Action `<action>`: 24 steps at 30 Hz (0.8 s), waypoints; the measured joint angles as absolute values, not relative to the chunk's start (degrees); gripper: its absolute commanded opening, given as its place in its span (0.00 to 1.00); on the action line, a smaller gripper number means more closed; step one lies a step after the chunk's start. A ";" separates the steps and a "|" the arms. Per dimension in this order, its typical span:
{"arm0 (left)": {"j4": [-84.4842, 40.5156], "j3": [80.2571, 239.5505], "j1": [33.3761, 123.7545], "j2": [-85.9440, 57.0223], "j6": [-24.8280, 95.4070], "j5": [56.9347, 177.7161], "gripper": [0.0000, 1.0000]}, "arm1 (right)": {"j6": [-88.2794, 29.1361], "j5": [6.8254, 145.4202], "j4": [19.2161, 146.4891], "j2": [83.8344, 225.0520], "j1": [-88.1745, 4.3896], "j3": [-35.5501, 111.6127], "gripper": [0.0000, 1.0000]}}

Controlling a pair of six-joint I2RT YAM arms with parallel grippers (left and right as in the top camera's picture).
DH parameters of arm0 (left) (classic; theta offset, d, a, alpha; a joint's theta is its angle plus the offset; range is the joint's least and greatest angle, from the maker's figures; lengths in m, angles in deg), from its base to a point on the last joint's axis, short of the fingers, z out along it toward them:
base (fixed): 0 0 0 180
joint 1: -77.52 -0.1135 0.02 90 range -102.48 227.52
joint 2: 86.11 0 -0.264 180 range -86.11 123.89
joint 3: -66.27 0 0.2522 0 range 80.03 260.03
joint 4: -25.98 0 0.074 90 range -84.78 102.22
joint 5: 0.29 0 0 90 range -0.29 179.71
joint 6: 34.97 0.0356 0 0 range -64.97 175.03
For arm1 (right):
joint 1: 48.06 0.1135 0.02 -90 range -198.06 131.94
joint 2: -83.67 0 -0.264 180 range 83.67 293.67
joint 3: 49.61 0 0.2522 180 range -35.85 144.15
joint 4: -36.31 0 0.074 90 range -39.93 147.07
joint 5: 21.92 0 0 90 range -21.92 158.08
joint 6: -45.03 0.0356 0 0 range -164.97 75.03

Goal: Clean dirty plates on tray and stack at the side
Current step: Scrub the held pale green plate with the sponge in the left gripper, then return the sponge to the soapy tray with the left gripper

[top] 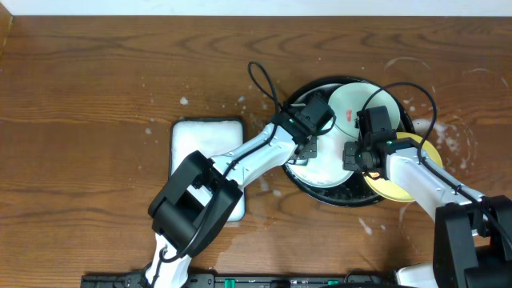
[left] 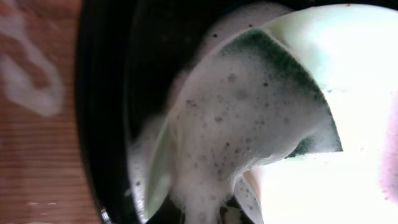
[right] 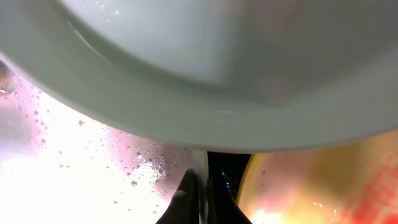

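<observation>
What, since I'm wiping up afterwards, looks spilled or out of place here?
Soapy foam has splashed off the tray onto the wooden table: white smears right of the tray and flecks near the white dish. The yellow plate seems to overhang the tray's lower-right rim rather than lying inside it.

Dark brown wood-grain table (top: 80, 88) is seen throughout, evenly lit; a white strip (top: 256, 6) is shown beyond its far edge.
</observation>
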State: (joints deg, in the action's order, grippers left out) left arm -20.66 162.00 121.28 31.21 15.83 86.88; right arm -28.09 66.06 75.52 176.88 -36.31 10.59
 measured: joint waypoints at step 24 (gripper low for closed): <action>-51.55 162.09 104.11 5.11 19.10 76.17 0.08 | -28.33 67.04 82.47 171.09 -36.09 11.92 0.01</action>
State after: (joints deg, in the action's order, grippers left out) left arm -51.55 162.09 104.11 5.11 19.10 76.17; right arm -28.33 67.04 82.47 171.09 -36.09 11.92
